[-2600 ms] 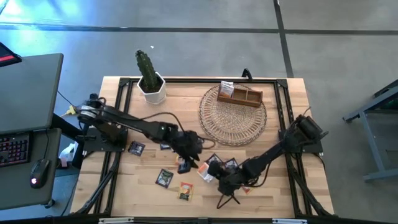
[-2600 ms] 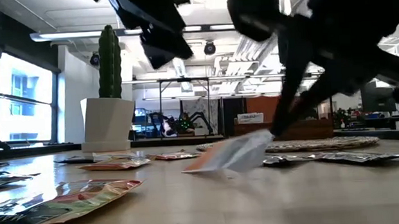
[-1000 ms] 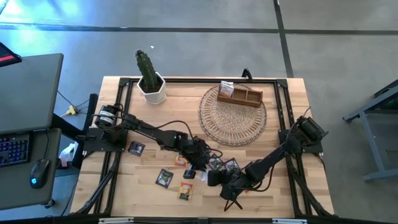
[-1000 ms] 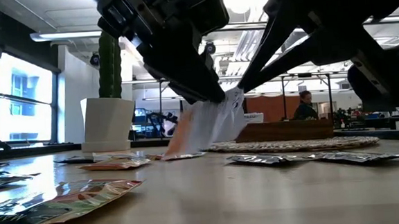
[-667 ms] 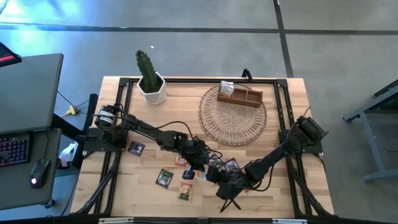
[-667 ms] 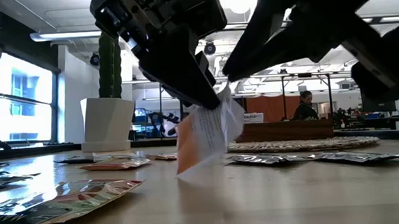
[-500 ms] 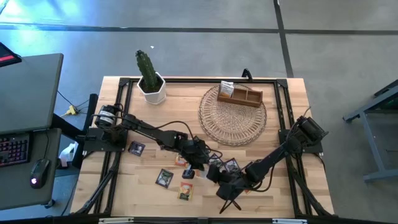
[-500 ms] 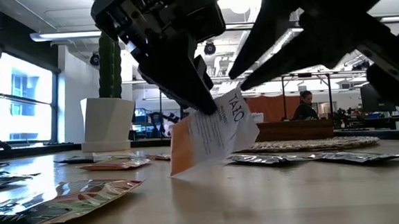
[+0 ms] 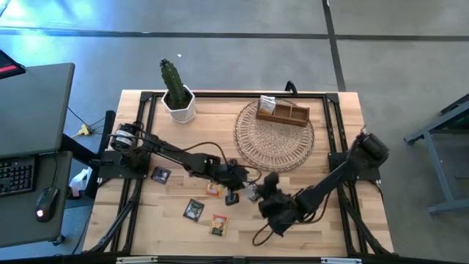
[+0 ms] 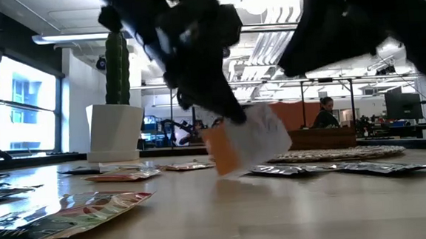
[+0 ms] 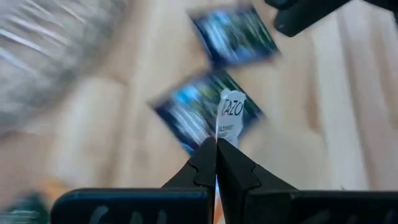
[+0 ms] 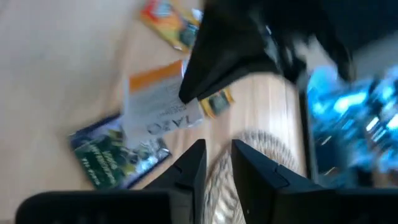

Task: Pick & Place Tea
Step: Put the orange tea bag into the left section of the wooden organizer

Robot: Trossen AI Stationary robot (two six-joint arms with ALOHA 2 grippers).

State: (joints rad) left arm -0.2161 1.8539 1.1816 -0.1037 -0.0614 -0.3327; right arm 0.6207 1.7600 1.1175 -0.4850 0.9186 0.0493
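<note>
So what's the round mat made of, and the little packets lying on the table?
The round mat looks like woven wicker: pale tan strands in rings, matte. The packets seem to be foil or plastic film: glossy, crinkled, catching light. The orange-and-white one in the left tool looks more like printed paper.

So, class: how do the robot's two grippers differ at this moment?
The left gripper has its jaws shut on an orange-and-white tea sachet, holding it above the table. The right gripper has its jaws apart and holds nothing. Both hang over the loose sachets near the table's middle.
</note>
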